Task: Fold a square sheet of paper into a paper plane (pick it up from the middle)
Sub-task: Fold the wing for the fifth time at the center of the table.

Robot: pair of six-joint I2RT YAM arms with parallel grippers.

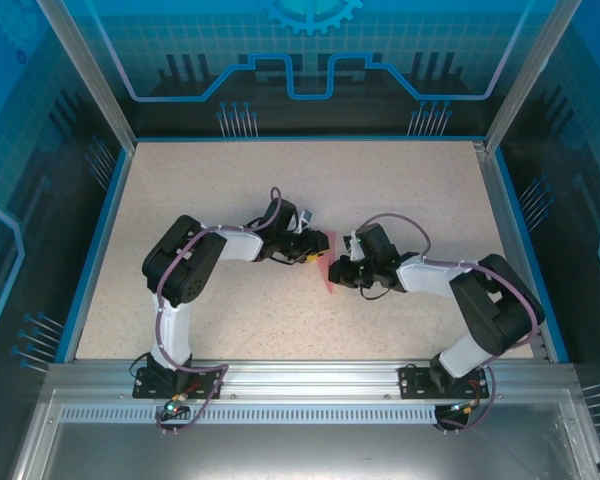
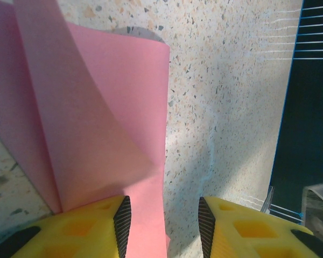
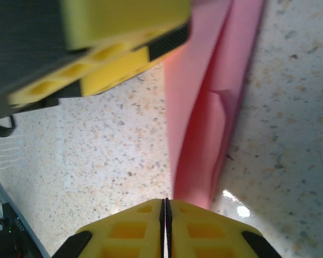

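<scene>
The pink square sheet of paper (image 1: 323, 272) is folded lengthwise and stands up from the table at its middle, between the two arms. In the left wrist view its folded layers (image 2: 97, 118) run past the left finger, and one edge lies in the gap. My left gripper (image 2: 164, 215) is open, with bare table showing between its pads; from above it (image 1: 320, 246) hangs over the paper's far end. My right gripper (image 3: 165, 207) is shut, and the paper (image 3: 204, 123) comes down to its tips, passing behind the right finger. The left gripper's yellow fingers (image 3: 124, 59) sit close ahead.
The speckled table (image 1: 230, 190) is ringed by a blue rim (image 1: 100, 230) and glass walls. An aluminium rail (image 1: 300, 380) carries both arm bases at the near edge. The two wrists are almost touching at the centre.
</scene>
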